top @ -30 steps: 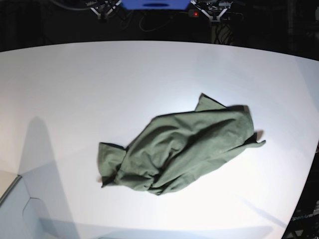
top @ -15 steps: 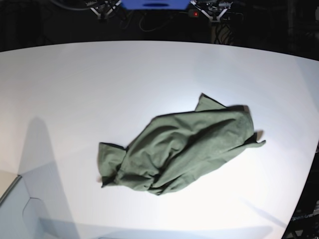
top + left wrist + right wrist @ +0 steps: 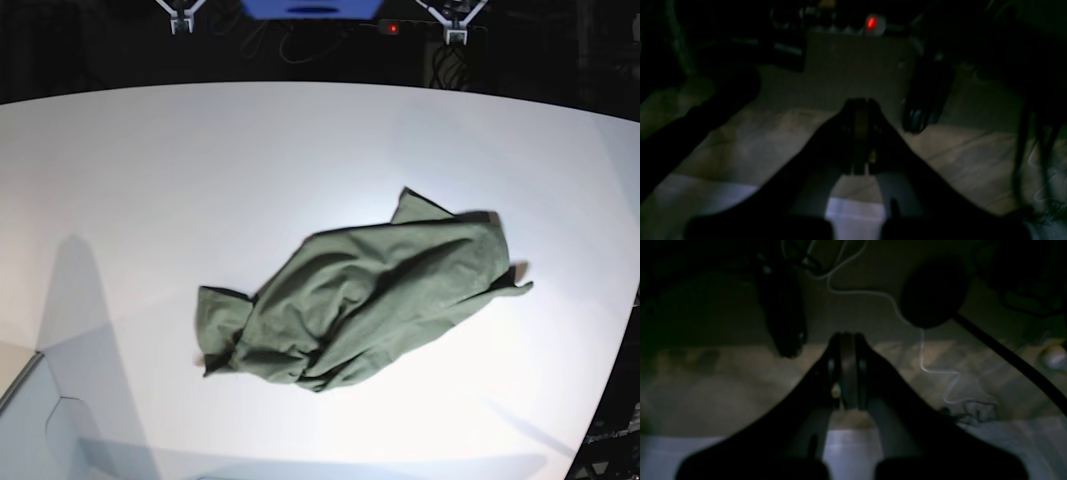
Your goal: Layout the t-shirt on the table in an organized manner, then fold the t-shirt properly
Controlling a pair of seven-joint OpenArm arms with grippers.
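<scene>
Broadly, the white table point(image 3: 150, 180) fills the base view, its curved far edge set against a dark background; most of its surface is bare, presumably to leave room for spreading a garment. Right of centre lies the olive-green t-shirt point(image 3: 370, 300), bunched into a wrinkled diagonal heap with one corner pointing to the far side and a crumpled lobe toward the near left, so neither sleeves nor hem can be told apart; laying it out has evidently not begun. Both arms are well apart from the cloth, already moving beyond the far edge. In its own wrist view the left gripper point(image 3: 860, 103) has its jaws pressed together on nothing, above a dim floor. Likewise the right gripper point(image 3: 846, 338) is clenched and empty, with a pale cable point(image 3: 923, 350) trailing across the floor beyond it.
</scene>
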